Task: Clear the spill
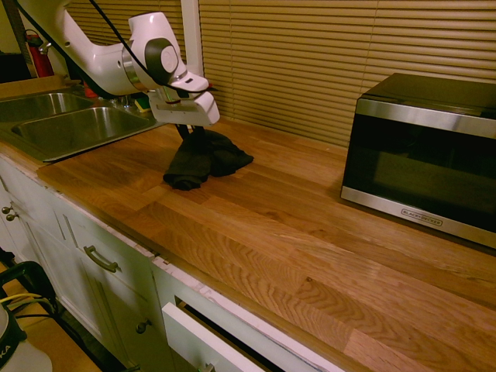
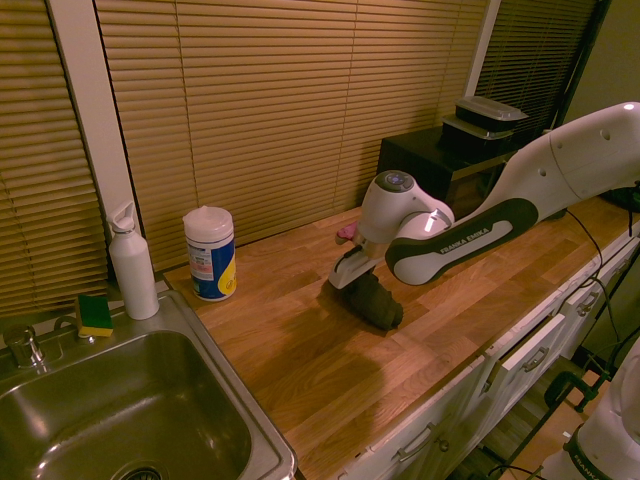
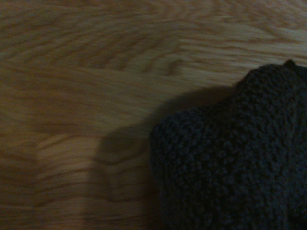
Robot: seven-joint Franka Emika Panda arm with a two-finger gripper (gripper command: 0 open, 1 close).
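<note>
The white two-finger gripper (image 1: 194, 128) is clenched on the dark grey-black crumpled cloth rag (image 1: 203, 159) on the light-brown wooden counter (image 1: 263, 225); the spill cannot be made out, and the rag and arm block part of the view; a black-and-silver boxy microwave (image 1: 426, 163) stands near the slatted blinds (image 1: 287, 70)

So we've got a Black+Decker microwave (image 1: 422, 155) on the wooden tabletop (image 1: 256, 232), plus a wipes tub (image 2: 211, 255) near a pale bottle (image 2: 134, 268), and a green-and-yellow sponge (image 2: 94, 316) by our steel sink (image 2: 130, 400).
</note>
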